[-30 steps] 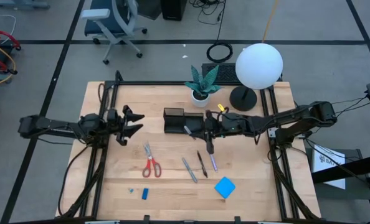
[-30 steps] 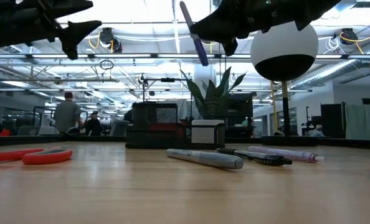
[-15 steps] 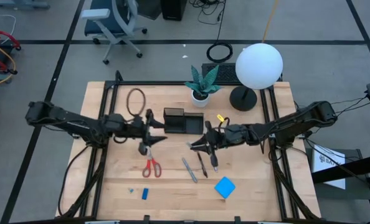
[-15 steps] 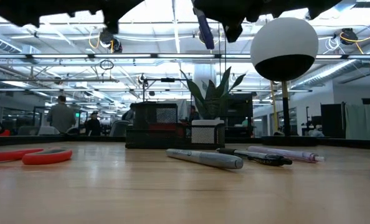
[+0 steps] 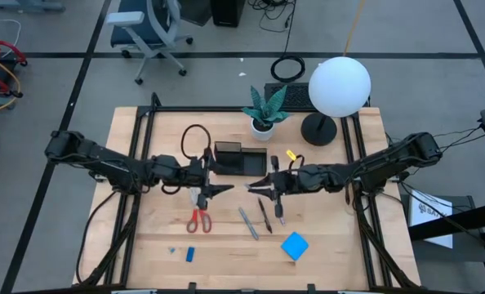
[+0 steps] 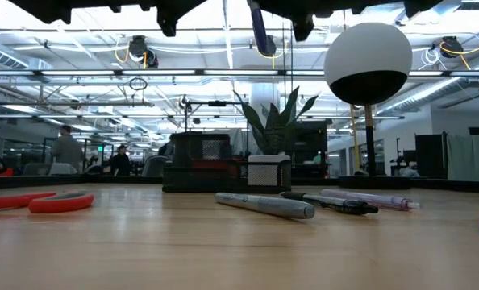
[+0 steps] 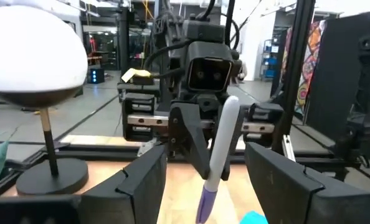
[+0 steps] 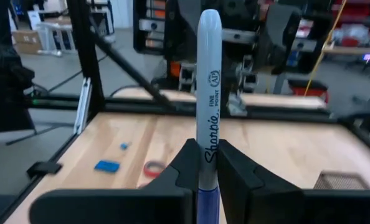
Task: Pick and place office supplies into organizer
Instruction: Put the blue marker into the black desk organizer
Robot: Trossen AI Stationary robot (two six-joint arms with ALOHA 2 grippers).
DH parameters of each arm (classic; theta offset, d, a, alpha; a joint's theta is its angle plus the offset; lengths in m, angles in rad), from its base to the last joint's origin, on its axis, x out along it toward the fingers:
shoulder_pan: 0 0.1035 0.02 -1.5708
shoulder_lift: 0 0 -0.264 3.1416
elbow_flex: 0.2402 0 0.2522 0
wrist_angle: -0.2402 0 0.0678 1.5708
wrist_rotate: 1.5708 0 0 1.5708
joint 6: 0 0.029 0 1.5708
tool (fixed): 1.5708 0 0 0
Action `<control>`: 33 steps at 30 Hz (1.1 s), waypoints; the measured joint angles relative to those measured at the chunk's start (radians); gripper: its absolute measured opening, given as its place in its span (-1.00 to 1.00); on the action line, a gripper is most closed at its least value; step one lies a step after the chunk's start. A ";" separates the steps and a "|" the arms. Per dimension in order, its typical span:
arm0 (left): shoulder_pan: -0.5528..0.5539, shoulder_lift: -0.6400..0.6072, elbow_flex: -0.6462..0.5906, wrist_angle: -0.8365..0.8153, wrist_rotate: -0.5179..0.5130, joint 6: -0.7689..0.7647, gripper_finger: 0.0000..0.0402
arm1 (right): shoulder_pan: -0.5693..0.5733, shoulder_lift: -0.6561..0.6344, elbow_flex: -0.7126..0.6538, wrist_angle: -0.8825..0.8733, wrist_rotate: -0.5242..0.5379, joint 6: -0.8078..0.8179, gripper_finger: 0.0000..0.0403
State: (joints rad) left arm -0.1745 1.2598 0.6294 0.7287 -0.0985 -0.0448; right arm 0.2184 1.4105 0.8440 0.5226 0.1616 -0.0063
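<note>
Left gripper [image 5: 220, 189] advanced toward right gripper [image 5: 254, 187], fingers apart; marker [image 8: 207, 118] clamped upright between right fingers.

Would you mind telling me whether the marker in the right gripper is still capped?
Capped, it seems. The right gripper is shut on the marker, whose rounded grey top shows no bare tip; in the left wrist view its other end is purple.

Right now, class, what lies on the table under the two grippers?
Under the open left gripper: the scissors, their blade tips covered by it. Below the right gripper, which holds a marker: three pens. The wood directly beneath each gripper is hidden.
</note>
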 joint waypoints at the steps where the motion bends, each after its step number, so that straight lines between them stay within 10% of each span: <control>1: -0.002 0.000 0.009 0.007 0.003 0.000 0.12 | -0.003 0.000 0.000 0.017 0.000 -0.017 -0.87; 33: -0.046 0.003 0.052 0.013 -0.012 0.066 0.12 | -0.020 0.111 0.016 0.260 -0.059 -0.084 -0.87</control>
State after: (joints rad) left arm -0.2210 1.2633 0.6818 0.7419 -0.1105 0.0212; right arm 0.1986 1.5211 0.8604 0.7826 0.1021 -0.0902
